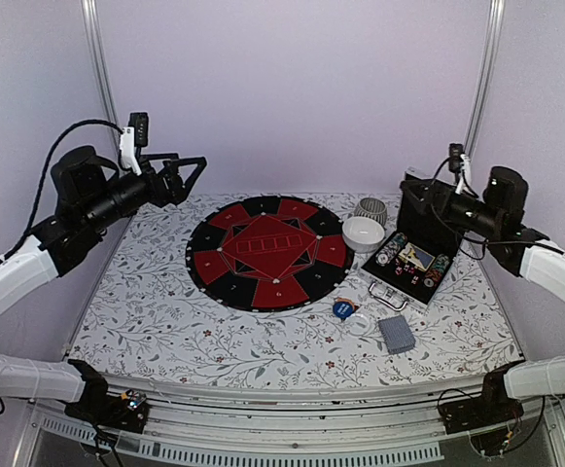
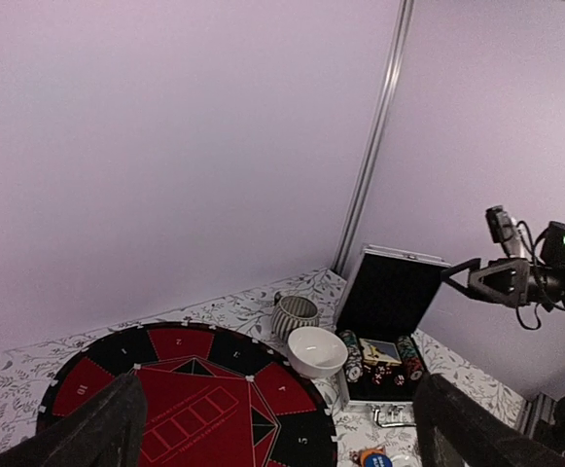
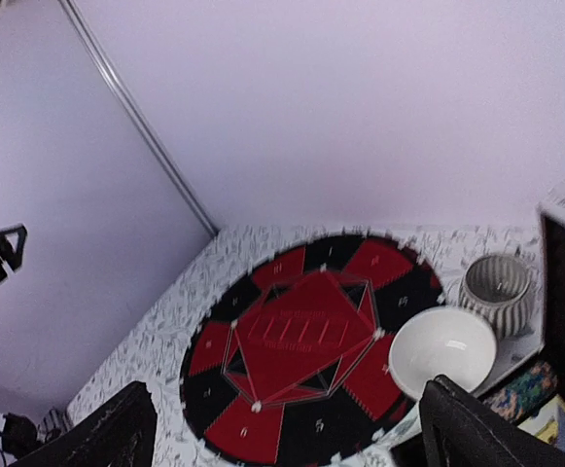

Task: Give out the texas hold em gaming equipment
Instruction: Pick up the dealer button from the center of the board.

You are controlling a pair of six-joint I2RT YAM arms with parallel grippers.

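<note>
**Both arms up, jaws apart; poker gear lies right of the mat**

I see the left gripper (image 1: 193, 178) hanging above the far left edge of the table, its fingers (image 2: 88, 433) spread wide with nothing between them. The right gripper (image 1: 410, 204) hovers by the raised lid of the open silver-edged case (image 1: 387, 285), fingers (image 3: 501, 428) also spread and holding nothing. Two rows of striped poker chips (image 1: 394, 250) lie in the case, which sits just right of the white bowl (image 1: 363, 233) and the ribbed grey cup (image 1: 370, 209). Nearer me, a deck of grey-blue-backed cards (image 1: 396, 334) lies on the floral cloth (image 1: 156, 311). A blue disc (image 1: 343, 309) lies between the deck and the round red-and-black game mat (image 1: 265, 251).
</note>
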